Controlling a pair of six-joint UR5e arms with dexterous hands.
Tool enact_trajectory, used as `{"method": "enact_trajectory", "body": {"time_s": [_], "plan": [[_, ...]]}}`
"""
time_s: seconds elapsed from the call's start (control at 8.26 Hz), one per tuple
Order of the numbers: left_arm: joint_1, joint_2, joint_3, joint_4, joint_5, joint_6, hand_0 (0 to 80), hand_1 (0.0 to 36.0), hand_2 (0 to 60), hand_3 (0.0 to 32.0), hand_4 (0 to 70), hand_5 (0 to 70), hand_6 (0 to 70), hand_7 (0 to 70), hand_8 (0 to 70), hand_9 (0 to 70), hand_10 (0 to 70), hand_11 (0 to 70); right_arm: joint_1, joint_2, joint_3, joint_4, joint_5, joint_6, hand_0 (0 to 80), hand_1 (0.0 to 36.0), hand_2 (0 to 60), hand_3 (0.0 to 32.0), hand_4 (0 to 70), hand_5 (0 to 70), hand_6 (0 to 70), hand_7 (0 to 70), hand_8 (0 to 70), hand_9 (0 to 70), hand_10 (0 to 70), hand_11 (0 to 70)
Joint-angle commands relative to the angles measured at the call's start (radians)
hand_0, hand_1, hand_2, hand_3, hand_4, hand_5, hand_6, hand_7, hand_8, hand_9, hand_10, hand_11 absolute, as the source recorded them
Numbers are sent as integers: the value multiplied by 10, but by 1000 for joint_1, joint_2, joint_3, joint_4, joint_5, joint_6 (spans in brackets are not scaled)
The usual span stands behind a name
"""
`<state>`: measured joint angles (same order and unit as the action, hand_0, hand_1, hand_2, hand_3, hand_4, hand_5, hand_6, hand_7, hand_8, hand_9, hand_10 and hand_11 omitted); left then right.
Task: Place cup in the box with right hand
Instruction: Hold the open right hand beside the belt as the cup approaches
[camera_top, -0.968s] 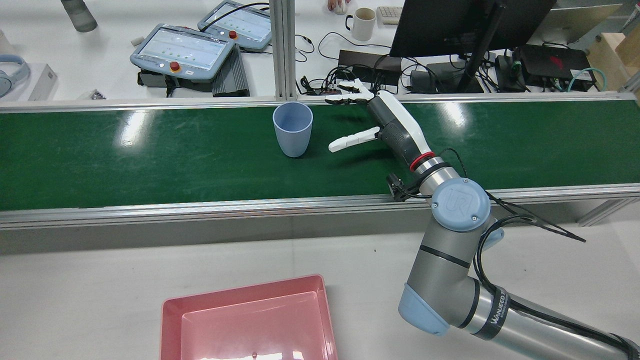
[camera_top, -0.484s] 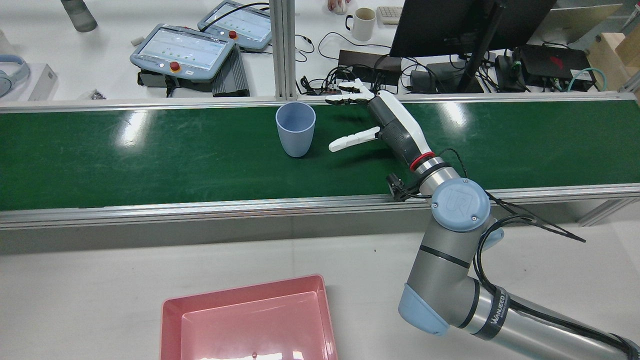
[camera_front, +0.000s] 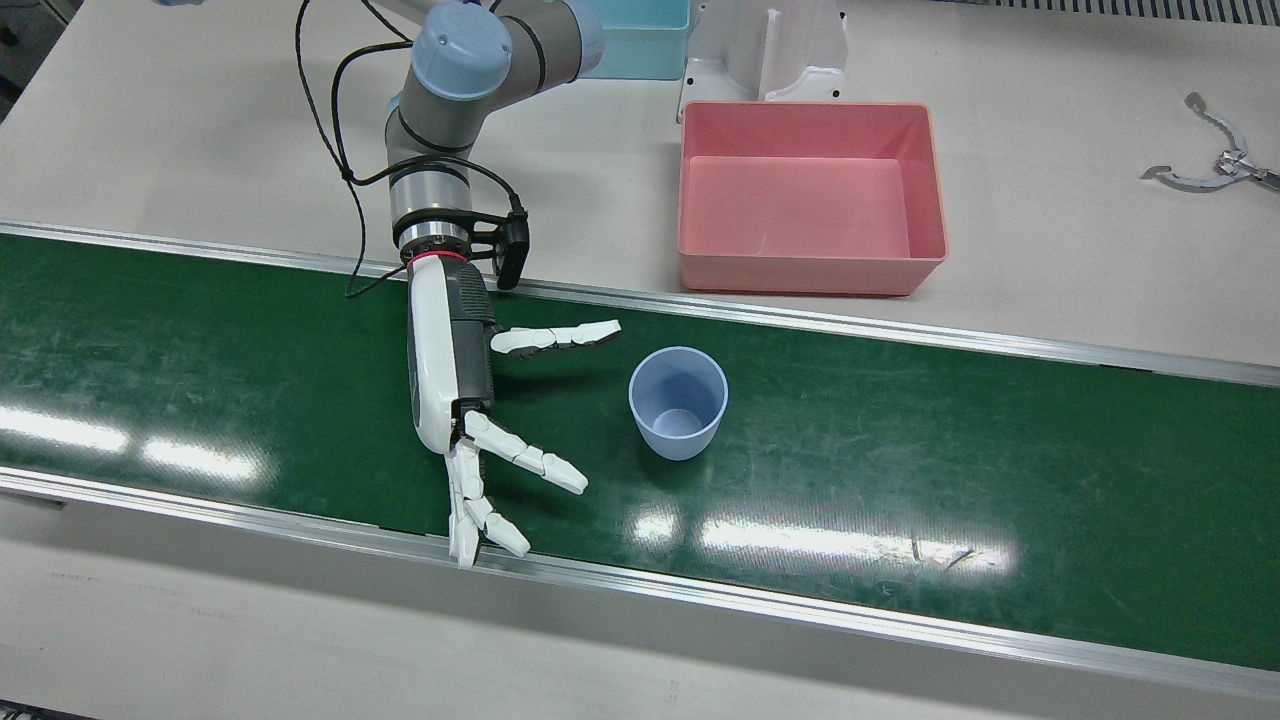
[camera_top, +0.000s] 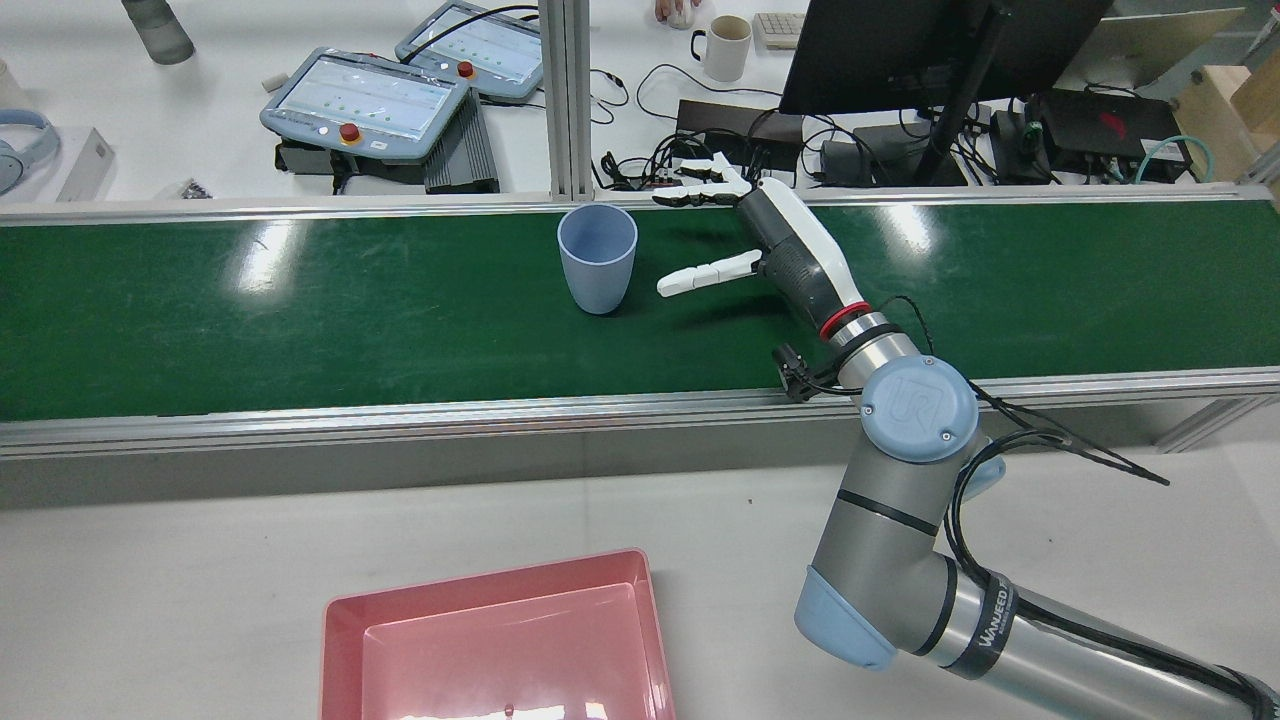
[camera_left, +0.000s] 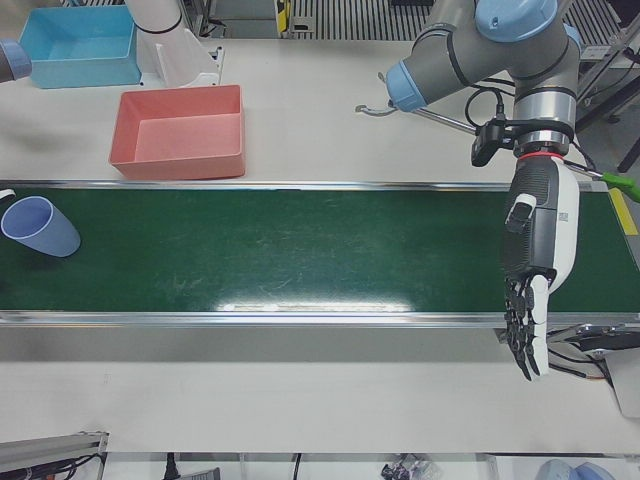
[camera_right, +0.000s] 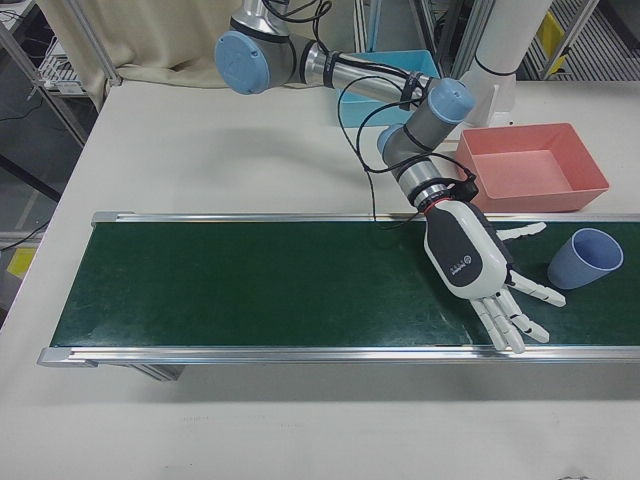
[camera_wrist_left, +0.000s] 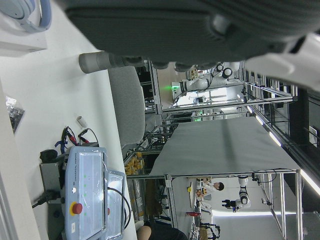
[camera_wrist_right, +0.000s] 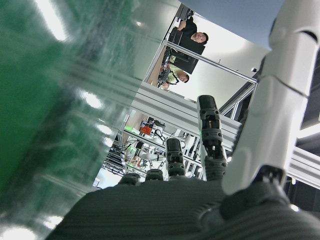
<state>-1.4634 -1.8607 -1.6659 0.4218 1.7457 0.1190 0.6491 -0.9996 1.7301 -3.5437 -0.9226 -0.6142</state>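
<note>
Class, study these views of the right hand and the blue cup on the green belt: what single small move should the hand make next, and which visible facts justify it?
Probably slide the right hand sideways toward the cup until its spread fingers bracket the wall. The hand is open and holds nothing, the cup stands upright on the belt just beside it with a clear gap between them, and the pink box awaits.

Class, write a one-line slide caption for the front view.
Open right hand lies over the green conveyor belt beside an upright blue cup, with the empty pink box on the table behind.
</note>
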Motion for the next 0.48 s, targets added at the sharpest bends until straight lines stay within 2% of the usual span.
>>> {"method": "enact_trajectory", "body": {"time_s": [0.0, 0.36], "plan": [[-2, 0, 0, 0, 0, 1, 0, 0, 0, 0, 0, 0, 0, 0, 0, 0, 0, 0, 0, 2, -1, 0, 1, 1, 524, 140, 18, 0, 245, 45, 53, 247, 0, 35, 2, 21], [-2, 0, 0, 0, 0, 1, 0, 0, 0, 0, 0, 0, 0, 0, 0, 0, 0, 0, 0, 1, -4, 0, 1, -1, 523, 142, 28, 0, 246, 45, 53, 246, 0, 35, 3, 22]]}}
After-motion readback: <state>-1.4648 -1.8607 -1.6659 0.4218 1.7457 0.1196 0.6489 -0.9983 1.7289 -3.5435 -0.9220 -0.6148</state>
